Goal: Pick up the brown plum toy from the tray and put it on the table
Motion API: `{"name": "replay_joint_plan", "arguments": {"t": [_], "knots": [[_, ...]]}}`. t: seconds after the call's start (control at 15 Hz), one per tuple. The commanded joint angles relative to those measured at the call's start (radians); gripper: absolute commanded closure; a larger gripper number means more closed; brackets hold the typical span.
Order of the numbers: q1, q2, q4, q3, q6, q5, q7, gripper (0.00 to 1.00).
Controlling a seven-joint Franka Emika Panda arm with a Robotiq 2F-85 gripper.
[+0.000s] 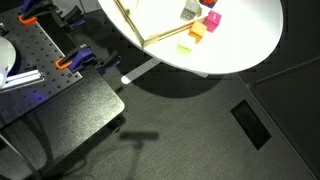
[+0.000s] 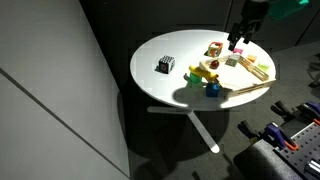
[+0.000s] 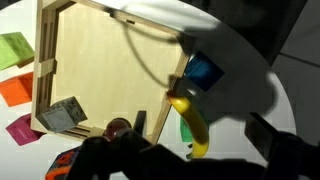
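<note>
The pale tray with a tan rim lies on the round white table. It also shows in both exterior views. The brown plum toy is a small dark reddish ball in the tray by its near rim, next to a grey cube. My gripper is open and empty. It hovers above the tray's edge, with a yellow banana toy below and between its dark fingers. In an exterior view the gripper hangs over the table's far side.
A blue toy lies by the banana outside the tray. Green, orange and magenta pieces lie beyond the tray's other side. A striped cube stands apart on the table. A grey perforated plate with clamps stands beside the table.
</note>
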Motion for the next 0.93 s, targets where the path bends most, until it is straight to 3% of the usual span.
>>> {"name": "replay_joint_plan", "arguments": {"t": [0.0,0.4,0.87], "knots": [[0.007,0.006,0.007,-0.009,-0.002,-0.002,-0.005,0.00],[0.007,0.013,0.014,-0.010,-0.002,-0.002,-0.011,0.00],[-0.013,0.117,0.079,-0.014,-0.027,-0.065,0.069,0.00]]}}
